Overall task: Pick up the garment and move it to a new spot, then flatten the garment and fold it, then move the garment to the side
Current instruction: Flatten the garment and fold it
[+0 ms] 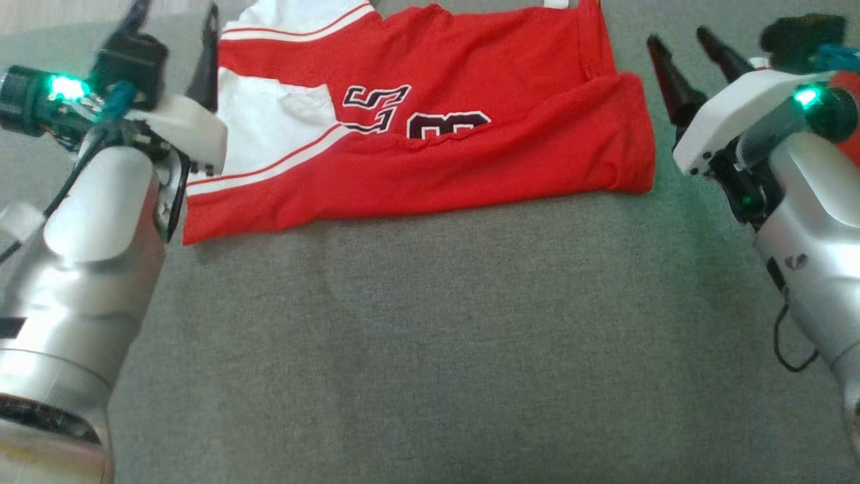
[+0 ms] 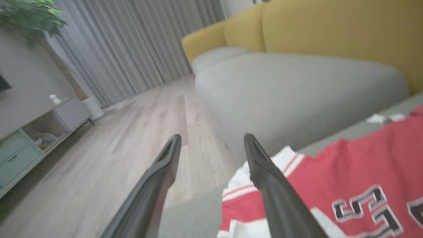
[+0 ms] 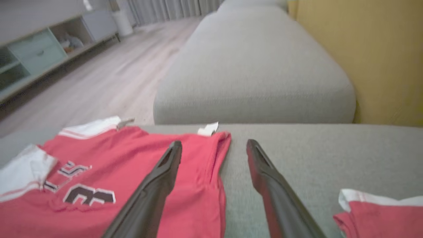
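Note:
The garment (image 1: 430, 134) is a red jersey with white panels and dark numerals, lying folded on the grey cushion (image 1: 430, 336) at the far middle. My left gripper (image 1: 176, 13) hovers at the jersey's left edge, open and holding nothing. In the left wrist view its right finger (image 2: 274, 185) hangs over the white-striped edge of the jersey (image 2: 357, 172), and the gripper (image 2: 212, 137) is spread wide. My right gripper (image 1: 675, 35) is just off the jersey's right edge, open and empty. In the right wrist view its left finger (image 3: 155, 185) is above the red cloth (image 3: 109, 165), and the gripper (image 3: 214, 142) straddles the hem.
Another red and white cloth (image 3: 373, 211) lies on the cushion to the right, behind my right arm (image 1: 848, 134). A second grey seat (image 3: 254, 72) and a yellow backrest (image 3: 363, 49) lie beyond. Wooden floor (image 2: 115, 138) and a low cabinet (image 2: 29, 145) are off the cushion's left side.

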You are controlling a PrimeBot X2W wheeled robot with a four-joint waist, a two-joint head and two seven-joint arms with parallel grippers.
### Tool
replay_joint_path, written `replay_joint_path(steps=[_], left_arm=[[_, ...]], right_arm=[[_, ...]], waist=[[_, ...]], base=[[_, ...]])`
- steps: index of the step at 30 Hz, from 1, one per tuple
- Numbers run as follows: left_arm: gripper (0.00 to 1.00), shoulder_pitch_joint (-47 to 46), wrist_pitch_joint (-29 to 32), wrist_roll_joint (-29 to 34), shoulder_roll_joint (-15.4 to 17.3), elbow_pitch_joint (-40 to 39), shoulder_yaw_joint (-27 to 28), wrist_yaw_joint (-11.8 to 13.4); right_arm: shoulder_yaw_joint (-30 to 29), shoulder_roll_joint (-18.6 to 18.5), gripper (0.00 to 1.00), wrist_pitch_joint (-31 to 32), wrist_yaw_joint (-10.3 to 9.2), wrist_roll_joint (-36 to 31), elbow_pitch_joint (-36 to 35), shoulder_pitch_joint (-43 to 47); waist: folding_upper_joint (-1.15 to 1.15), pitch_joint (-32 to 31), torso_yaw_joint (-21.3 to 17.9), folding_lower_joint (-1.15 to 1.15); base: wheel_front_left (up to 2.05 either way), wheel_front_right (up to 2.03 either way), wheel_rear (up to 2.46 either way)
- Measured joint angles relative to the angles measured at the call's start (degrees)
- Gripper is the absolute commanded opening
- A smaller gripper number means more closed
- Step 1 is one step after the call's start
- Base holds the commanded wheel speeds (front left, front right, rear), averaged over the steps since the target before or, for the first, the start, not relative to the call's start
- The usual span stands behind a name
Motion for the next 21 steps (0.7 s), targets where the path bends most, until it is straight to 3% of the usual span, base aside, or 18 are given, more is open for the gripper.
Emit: replay_joint_path(steps=[5, 8, 12, 16, 19, 21], left_arm=[[1.00, 1.79, -3.79, -3.32, -1.58, -4.60, 5.20, 1.87], [1.00, 7.90, -3.83, -3.42, -2.12, -14.15, 9.23, 3.34], [1.00, 19.18, -4.05, -2.38, -3.13, -25.20, 15.08, 5.39], [1.00, 30.09, -4.05, -0.32, -5.98, -33.93, 20.52, 6.14], [1.00, 36.05, -4.05, 2.00, -8.06, -37.40, 22.94, 5.77], [1.00, 39.12, -4.05, 3.15, -9.55, -38.56, 24.46, 5.22]], right_arm=[[-3.88, 1.24, 1.00, -10.03, 0.00, -0.20, 1.59, 0.14], [-7.97, 1.22, 1.00, -11.29, 0.00, -2.78, 0.12, 1.82], [-22.68, 1.87, 1.00, -11.37, 0.00, -13.23, -11.17, 9.17], [-36.52, 8.46, 1.00, -11.63, 0.00, -25.03, -23.05, 23.11], [-40.18, 14.10, 1.00, -11.62, 0.00, -31.87, -29.39, 33.79], [-41.00, 15.61, 1.00, -11.62, 0.00, -34.81, -32.59, 38.75]], waist=[[0.00, -1.85, 0.46, -0.01], [0.00, -3.19, 0.91, -0.02], [0.00, -4.98, 1.40, -0.02], [0.00, -6.90, 1.55, -0.02], [0.00, -8.09, 1.51, -0.02], [0.00, -8.75, 1.47, -0.03]], base=[[0.00, 0.00, 0.00], [0.00, 0.00, 0.00], [0.00, 0.00, 0.00], [0.00, 0.00, 0.00], [0.00, 0.00, 0.00], [0.00, 0.00, 0.00]])
